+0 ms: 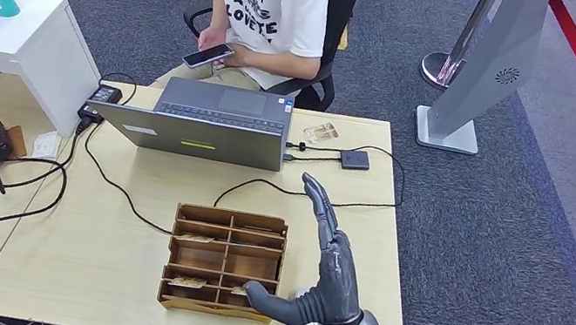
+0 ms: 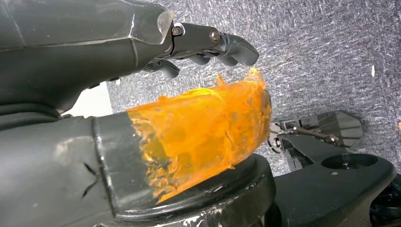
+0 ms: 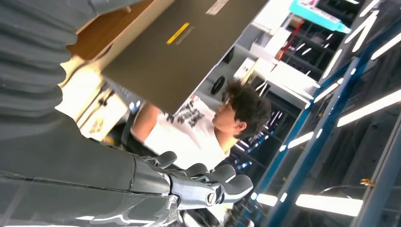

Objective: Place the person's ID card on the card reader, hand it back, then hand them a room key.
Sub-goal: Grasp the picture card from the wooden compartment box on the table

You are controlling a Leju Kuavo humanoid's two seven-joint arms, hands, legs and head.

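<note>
the right hand [image 1: 325,275] was raised over the near right part of the wooden table [image 1: 115,275], fingers stretched toward the far side and thumb spread out to the left, holding nothing. it hung just right of the wooden card organiser [image 1: 224,262], whose near compartments held a few cards that may be room keys [image 1: 187,282]. the left hand [image 2: 142,94] hung down over grey carpet, its fingers stretched out over an orange-coated thumb with nothing between them.

across the table the person [image 1: 272,1] sat behind a grey laptop [image 1: 202,126], looking down at a phone [image 1: 208,55]. a small card [image 1: 320,133] lay on the far right of the table just beside a dark square device [image 1: 354,159] on a cable; this was probably the id card next to the card reader, though neither was clear enough to be sure. it lay beside the device, not on it.

judging by that, the task seemed at or near its start: no card was in either hand, none sat on the reader, and the organiser looked untouched. picking up the id card, reading it, returning it and handing over a key all seemed still ahead.
</note>
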